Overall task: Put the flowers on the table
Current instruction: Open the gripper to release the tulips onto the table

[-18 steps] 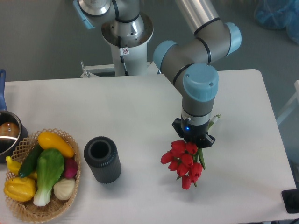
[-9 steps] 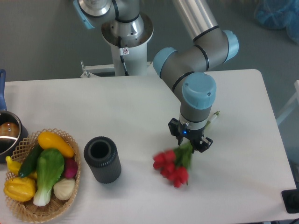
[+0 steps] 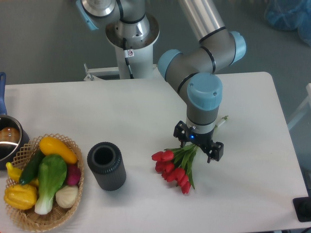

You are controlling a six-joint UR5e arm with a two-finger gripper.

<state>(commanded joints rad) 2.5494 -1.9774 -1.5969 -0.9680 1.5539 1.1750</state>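
Note:
The flowers (image 3: 171, 167), red tulip blooms with green stems and leaves, lie on their side on the white table (image 3: 121, 111), blooms pointing to the lower left. The stems run up under my gripper (image 3: 198, 144). The gripper hangs straight above the stem end with its jaws spread wide to either side of the stems. It does not look clamped on them. A pale stem tip (image 3: 222, 120) shows behind the wrist.
An upright dark vase (image 3: 106, 166) stands left of the flowers. A wicker basket (image 3: 48, 222) of vegetables sits at the front left, with a metal pot (image 3: 7, 141) at the left edge. A black object (image 3: 303, 208) sits at the front right corner.
The gripper has opened and the flowers have dropped from hanging under it to lying on the table, swinging to the left. The wrist has shifted slightly left.

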